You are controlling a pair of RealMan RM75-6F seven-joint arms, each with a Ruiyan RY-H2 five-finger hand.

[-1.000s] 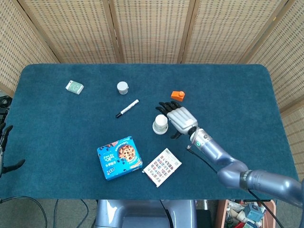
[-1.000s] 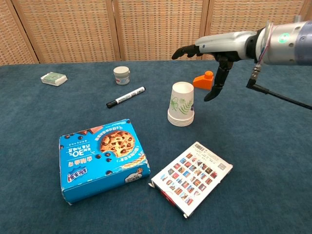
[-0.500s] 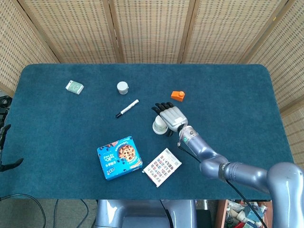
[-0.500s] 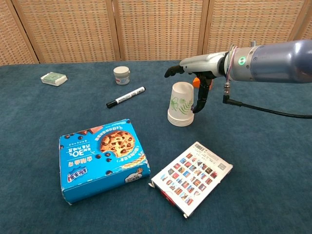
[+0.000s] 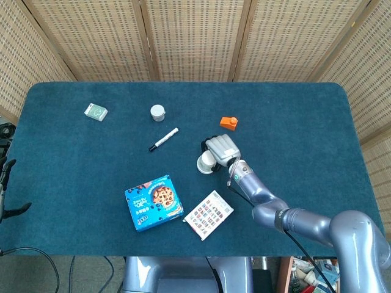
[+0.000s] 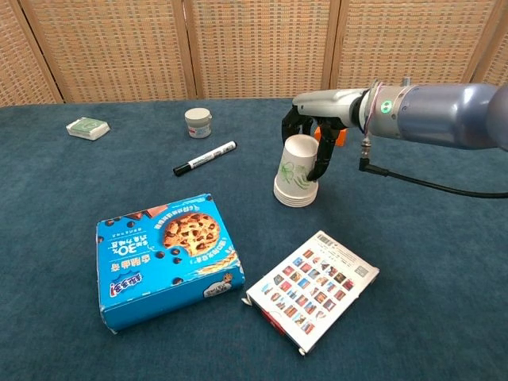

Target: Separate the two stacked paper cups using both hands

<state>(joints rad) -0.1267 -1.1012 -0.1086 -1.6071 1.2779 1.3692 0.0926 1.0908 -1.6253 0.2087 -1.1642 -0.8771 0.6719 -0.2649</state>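
The stacked paper cups (image 5: 206,162) (image 6: 294,178), white with a green leaf print, stand upside down near the middle of the blue table and lean slightly. My right hand (image 5: 221,148) (image 6: 317,131) grips their upper part, with fingers curled over the far side and the thumb down the right side. At the table's far left edge my left hand (image 5: 7,189) shows only partly in the head view; it holds nothing, its fingers are apart, and it is far from the cups.
A blue cookie box (image 5: 153,202) (image 6: 163,258) and a printed card pack (image 5: 209,214) (image 6: 313,288) lie in front of the cups. A marker (image 5: 164,139), a white jar (image 5: 157,112), an orange block (image 5: 229,123) and a small green box (image 5: 96,111) lie behind.
My right hand moved left onto the cups and closed its fingers around them; the stack now leans a little. The left hand stayed at the table edge.
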